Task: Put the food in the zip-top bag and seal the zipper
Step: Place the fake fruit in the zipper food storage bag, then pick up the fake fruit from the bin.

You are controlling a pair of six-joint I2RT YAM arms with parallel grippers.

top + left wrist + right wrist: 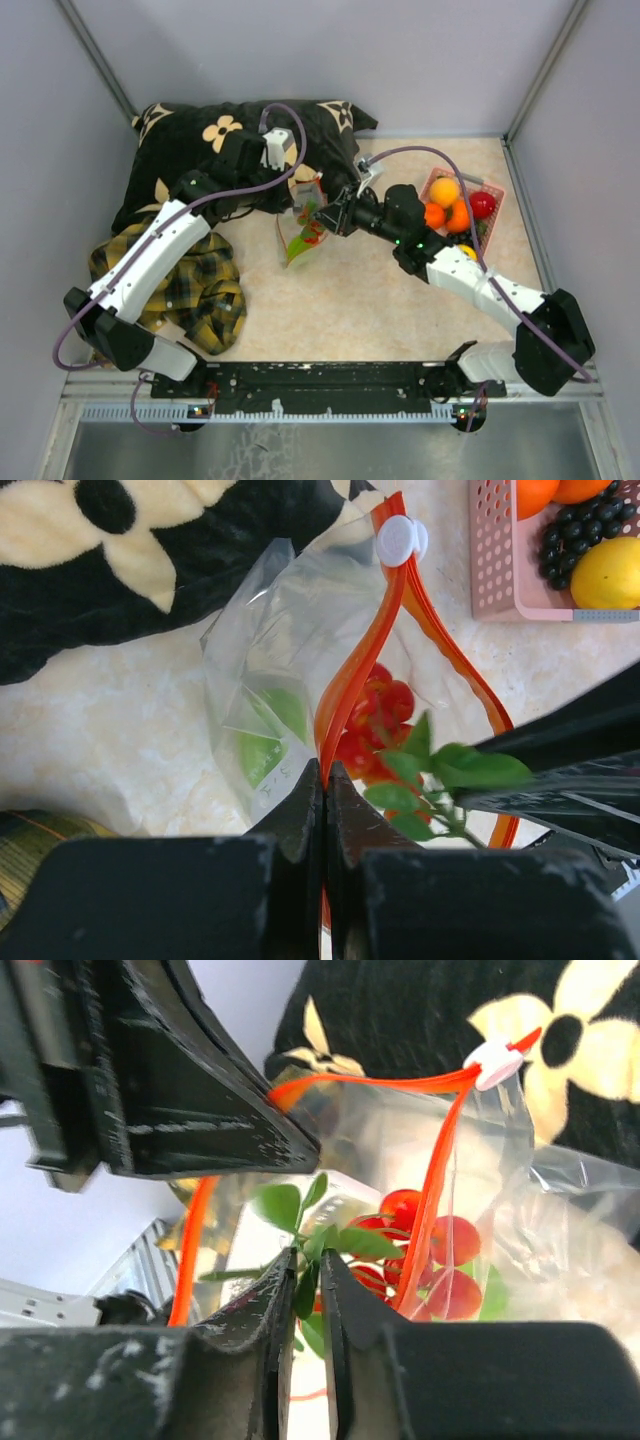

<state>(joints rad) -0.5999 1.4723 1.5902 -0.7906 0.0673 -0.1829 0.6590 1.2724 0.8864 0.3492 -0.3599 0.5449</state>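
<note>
The clear zip-top bag (298, 243) hangs open at mid-table. My left gripper (303, 205) is shut on its red-orange zipper strip (350, 680), pinched at the fingertips (325, 772); the white slider (402, 540) sits at the far end. My right gripper (322, 218) is opening around the green leaves (300, 1210) of a red berry bunch (430, 1250) in the bag's mouth. A green piece (265, 745) lies inside the bag. Oranges (444, 190), a red apple (482, 204), a lemon (605, 572) and dark grapes (580, 535) lie in the pink basket (497, 190).
A black cushion with cream flowers (190, 140) lies behind the bag, right beside it. A yellow-black plaid cloth (195, 285) lies at the left under my left arm. Grey walls close in the table on three sides.
</note>
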